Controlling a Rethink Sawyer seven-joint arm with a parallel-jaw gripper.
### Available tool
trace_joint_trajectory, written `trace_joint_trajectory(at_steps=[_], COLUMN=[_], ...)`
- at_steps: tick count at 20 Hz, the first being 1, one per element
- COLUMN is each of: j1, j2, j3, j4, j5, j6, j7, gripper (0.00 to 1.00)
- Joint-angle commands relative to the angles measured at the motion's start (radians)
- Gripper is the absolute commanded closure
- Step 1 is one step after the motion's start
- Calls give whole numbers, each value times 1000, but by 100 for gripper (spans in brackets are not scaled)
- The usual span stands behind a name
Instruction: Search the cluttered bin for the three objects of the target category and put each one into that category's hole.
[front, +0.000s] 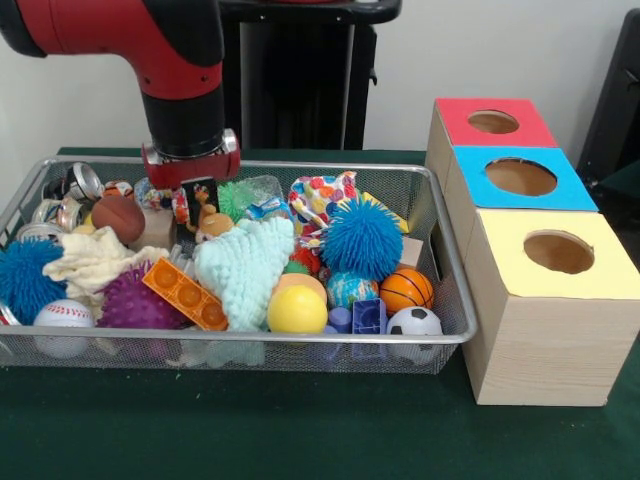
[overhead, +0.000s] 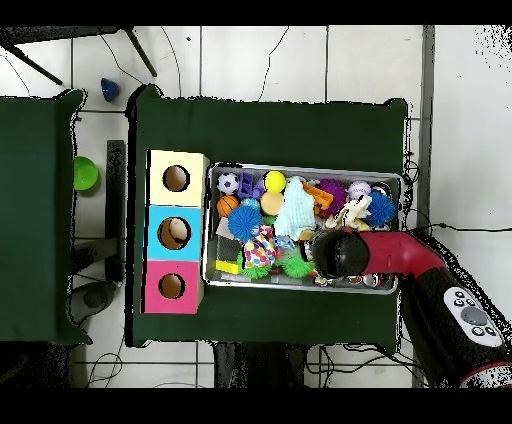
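Jaws (front: 199, 192) low in the bin (front: 250, 166), far side; can't tell if gripping. Orange-tan plush (front: 212, 222) just beside them, still in clutter. Red box hole (front: 493, 122) looks empty, so all three probably pending. Clutter crowds the plush; bin rim near, boxes well clear.

Front view: the bin (front: 452, 336) lies left of three boxes in a row (front: 545, 330); the arm (front: 185, 110) hangs over the bin's far-left part.
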Motion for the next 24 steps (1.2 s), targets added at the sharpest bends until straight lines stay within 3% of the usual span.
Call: trace_joint_trajectory(at_steps=[1,8,14,21,24], j1=[1,7,3,29,55], j2=[-126,-164,-209,-289,-302], j3=[76,75,93,111,94], j4=[6,22,92,241,265], j5=[62,84,126,160,151], j6=[94,101,64,-92,-122], j7=[-73,-88,-51,58,85], gripper=[100,100,100,100,100])
